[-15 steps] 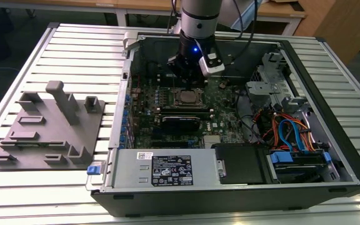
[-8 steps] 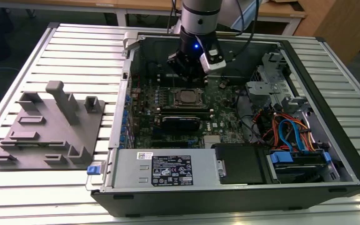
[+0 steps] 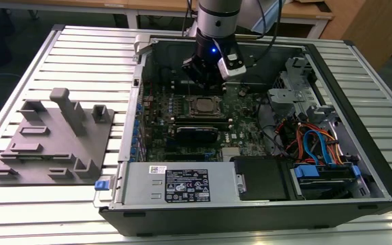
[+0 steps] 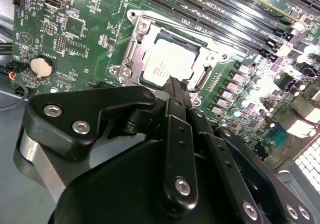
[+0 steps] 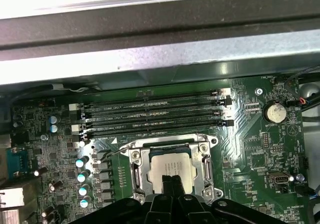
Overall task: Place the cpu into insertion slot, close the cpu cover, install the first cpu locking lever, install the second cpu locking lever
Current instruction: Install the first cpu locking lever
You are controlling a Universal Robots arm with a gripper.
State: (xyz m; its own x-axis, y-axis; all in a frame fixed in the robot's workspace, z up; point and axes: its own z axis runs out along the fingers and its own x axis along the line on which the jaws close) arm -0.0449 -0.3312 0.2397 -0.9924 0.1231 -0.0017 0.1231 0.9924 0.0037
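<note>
The cpu (image 5: pixel 172 168) (image 4: pixel 167 62) lies flat in the insertion slot (image 3: pixel 203 105), its dull silver top facing up. The cpu cover (image 5: pixel 136 168) (image 4: pixel 131 53) is a silvery frame lying down around the chip. In both wrist views my gripper (image 5: pixel 172 183) (image 4: pixel 175 86) hangs just over the near edge of the chip. Its two black fingers are pressed together, shut, with nothing between them. In the exterior view the gripper (image 3: pixel 206 88) hovers inside the open computer case, just behind the socket. I cannot tell how the locking levers stand.
Long memory slots (image 5: pixel 155 116) run beside the socket and a coin battery (image 5: pixel 274 113) sits on the board. A black module (image 3: pixel 196 133), the power supply (image 3: pixel 182 184) and cabled drive bays (image 3: pixel 318 148) crowd the case. A grey fixture (image 3: pixel 53 138) stands at the exterior view's left.
</note>
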